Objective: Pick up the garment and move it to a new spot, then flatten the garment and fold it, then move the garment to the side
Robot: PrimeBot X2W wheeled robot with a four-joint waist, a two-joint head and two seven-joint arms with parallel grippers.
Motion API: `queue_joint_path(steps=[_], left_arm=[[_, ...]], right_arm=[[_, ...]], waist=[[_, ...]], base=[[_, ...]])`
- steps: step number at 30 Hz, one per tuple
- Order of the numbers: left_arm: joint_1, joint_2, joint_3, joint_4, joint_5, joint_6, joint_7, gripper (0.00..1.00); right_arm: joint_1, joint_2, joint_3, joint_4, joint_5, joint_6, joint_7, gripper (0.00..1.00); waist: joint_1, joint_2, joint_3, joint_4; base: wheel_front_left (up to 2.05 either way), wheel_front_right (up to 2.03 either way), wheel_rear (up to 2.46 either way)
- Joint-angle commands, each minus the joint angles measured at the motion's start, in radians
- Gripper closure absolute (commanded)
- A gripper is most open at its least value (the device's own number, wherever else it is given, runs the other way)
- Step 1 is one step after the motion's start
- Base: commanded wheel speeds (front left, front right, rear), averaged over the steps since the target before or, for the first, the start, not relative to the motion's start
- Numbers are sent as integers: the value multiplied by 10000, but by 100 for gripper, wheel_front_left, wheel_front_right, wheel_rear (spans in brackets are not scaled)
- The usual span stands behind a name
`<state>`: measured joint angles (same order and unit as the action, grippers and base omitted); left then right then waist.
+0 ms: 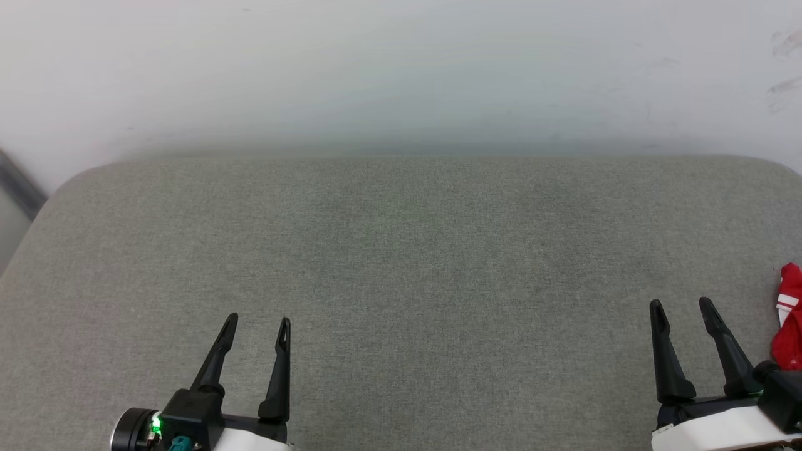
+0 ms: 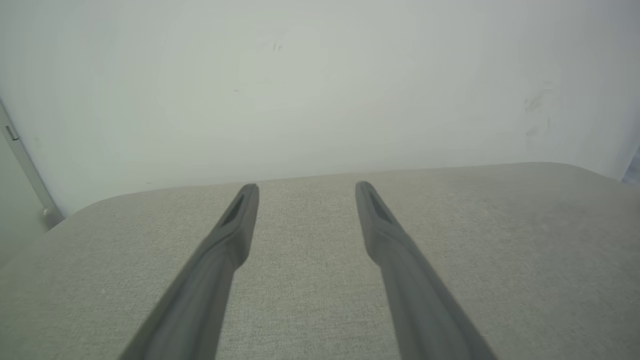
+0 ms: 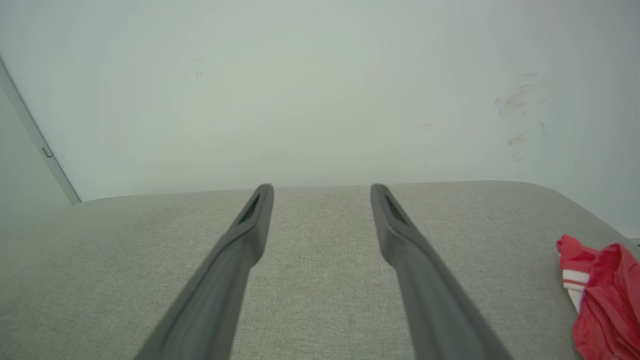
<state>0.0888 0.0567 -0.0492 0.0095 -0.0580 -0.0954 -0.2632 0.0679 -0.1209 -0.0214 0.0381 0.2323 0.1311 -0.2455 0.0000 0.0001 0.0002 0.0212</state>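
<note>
A pale wall (image 1: 401, 62), lightly scuffed toward the right, is standing behind everything. In front of it a grey fabric-covered worktop (image 1: 401, 250) with rounded far corners is spreading across most of the head view. The left tool (image 1: 259, 321) is hovering at the near left with its two dark fingers spread well apart and nothing between them. The right tool (image 1: 681, 304) is hovering at the near right, likewise spread and gripping nothing. The garment (image 1: 791, 326) is lying bunched at the worktop's right edge, near the right tool but apart from it and mostly cut off by the frame; red cloth and a red-and-white striped trim are showing. It is looking light, soft and limp, so it will probably sag and drape once lifted, and a thin single layer could be slipping out of a pinch. The raised fold nearest the right tool, or the firmer striped trim, is looking like the best place to take hold.
</note>
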Motion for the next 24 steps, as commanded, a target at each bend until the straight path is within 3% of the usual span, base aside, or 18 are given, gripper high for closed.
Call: queue_joint_path(steps=[1, 2, 3, 7, 24], left_arm=[[31, -8, 42, -74, -29, 46, -18, 0], [21, -14, 64, -136, -41, 65, -18, 0], [0, -8, 37, -143, -4, 38, 0, 100], [128, -18, -12, 164, -161, 15, 23, 100], [-370, 109, 192, 663, -3754, -64, 731, 100]], right_arm=[[-74, 26, 6, 20, -62, -8, 4, 0], [-81, 34, 0, 19, -58, -8, 4, 0], [0, 5, -2, 1, -6, 0, 0, 100], [123, 23, 26, 298, 153, -2, 30, 100], [-323, 103, -99, 682, 3286, -2, 753, 100]], waist=[[0, -1, 5, -2], [0, -1, 9, -5], [0, -1, 10, -4], [0, -1, 10, -6], [0, -1, 13, -34]], base=[[0, 0, 0], [0, 0, 0], [0, 0, 0], [0, 0, 0], [0, 0, 0]])
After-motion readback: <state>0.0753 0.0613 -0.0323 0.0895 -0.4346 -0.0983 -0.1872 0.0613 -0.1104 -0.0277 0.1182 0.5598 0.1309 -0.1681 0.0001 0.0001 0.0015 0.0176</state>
